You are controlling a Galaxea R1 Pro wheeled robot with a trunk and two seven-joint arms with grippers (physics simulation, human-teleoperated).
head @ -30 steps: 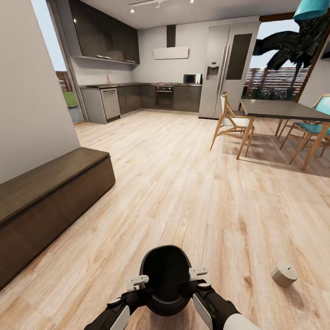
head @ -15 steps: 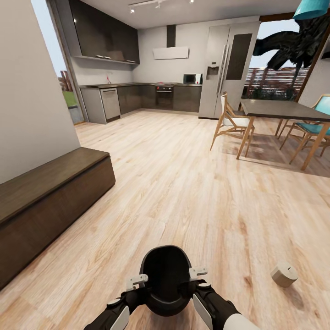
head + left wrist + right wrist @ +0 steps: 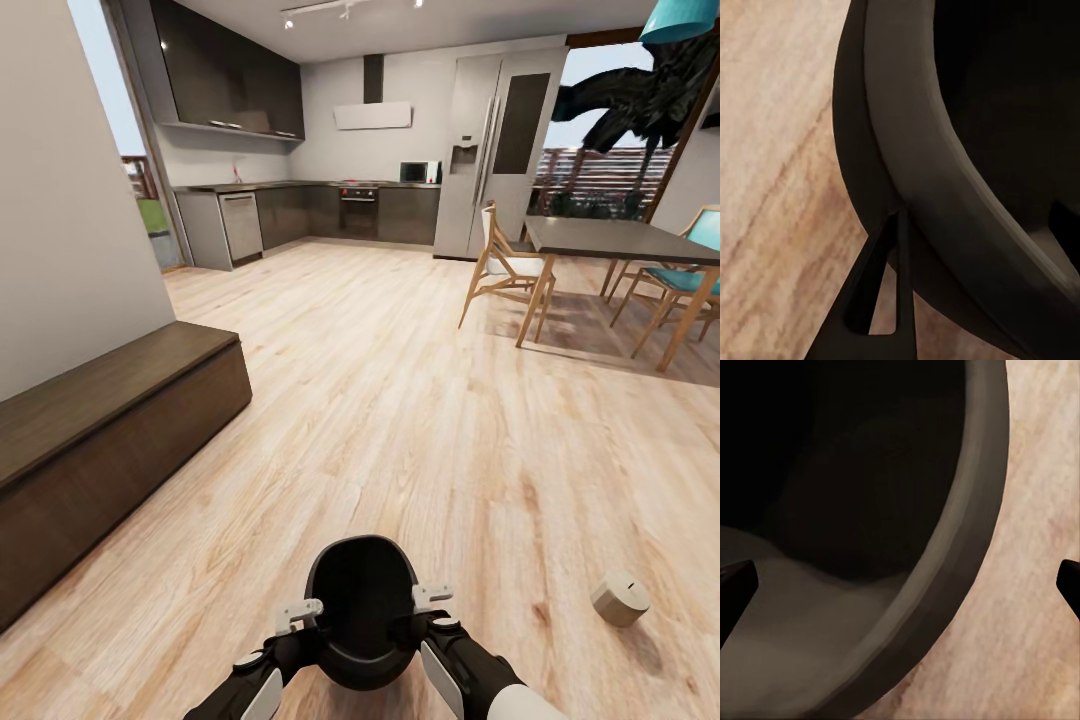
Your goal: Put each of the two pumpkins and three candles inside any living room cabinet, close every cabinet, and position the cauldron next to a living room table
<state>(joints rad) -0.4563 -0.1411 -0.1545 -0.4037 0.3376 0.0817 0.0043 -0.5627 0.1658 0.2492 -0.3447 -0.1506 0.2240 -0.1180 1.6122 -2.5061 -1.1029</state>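
The black cauldron (image 3: 360, 605) sits low in front of me between both arms, over the wood floor. My left gripper (image 3: 300, 612) grips its rim, one finger (image 3: 881, 300) pressed on the outer wall (image 3: 915, 150). On the opposite rim is my right gripper (image 3: 432, 597), whose fingertips (image 3: 735, 585) stand wide apart astride the rim (image 3: 967, 532). A beige candle (image 3: 620, 598) lies on the floor to the right. The long dark-brown cabinet (image 3: 110, 440) runs along the left wall, its front panels shut. The pumpkins are out of view.
A dining table (image 3: 625, 240) with wooden chairs (image 3: 505, 265) stands at the right rear. The kitchen counter (image 3: 300, 210) and fridge (image 3: 500, 140) line the far wall. Open wood floor (image 3: 400, 400) lies ahead.
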